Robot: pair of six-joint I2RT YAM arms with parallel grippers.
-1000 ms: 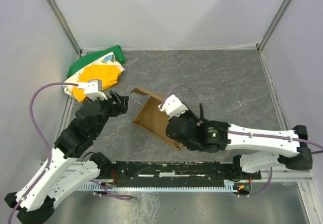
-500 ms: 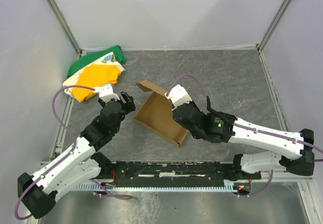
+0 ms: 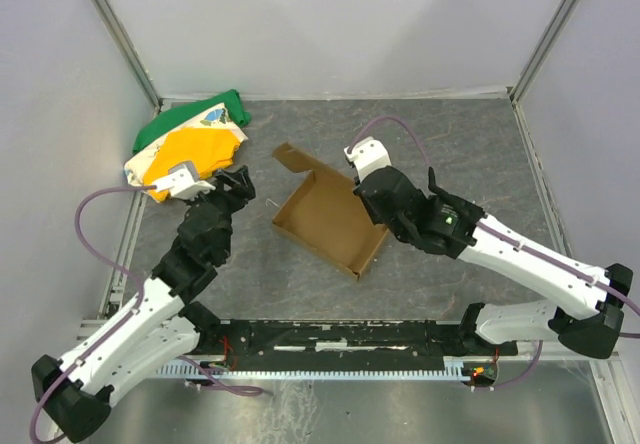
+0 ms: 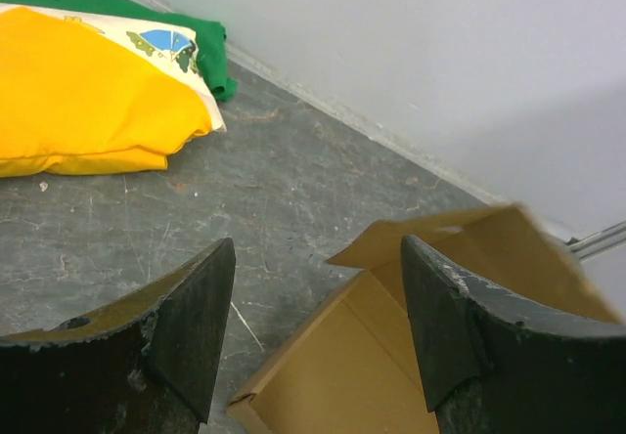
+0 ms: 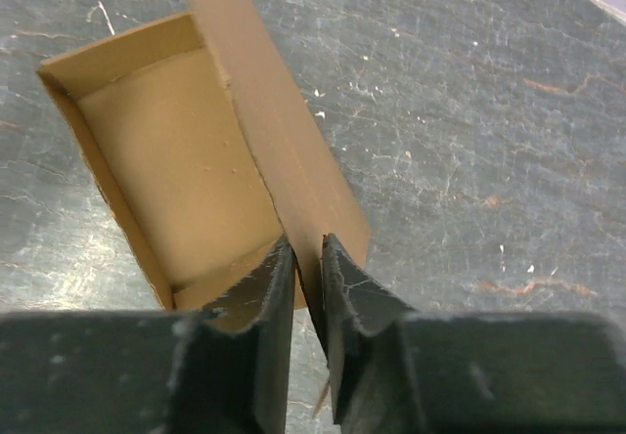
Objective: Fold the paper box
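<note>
At the far left of the table, a folded bundle of green, yellow and white cloth is seen against the wall. Just to its right the left gripper is found, its jaws spread wide with nothing between them; in the left wrist view only bare tabletop and the nearest corner of the cardboard are framed between the fingers.

The paper box is set at the middle of the table as a shallow open tray. Its long axis is laid diagonally, from the left gripper's side toward the near right. A loose flap is left standing out from its far corner.

On the right, the right gripper is closed to a narrow slit on the box's right-hand wall, one finger inside the tray and one outside, so the cardboard is pinched between them.

The box is thus already held by the right arm. It lies to the right of the left gripper, close ahead of the fingertips but not touched by them. The unfolded flap is judged to be nearer the left arm, and a reach toward the far corner would be called for.
</note>
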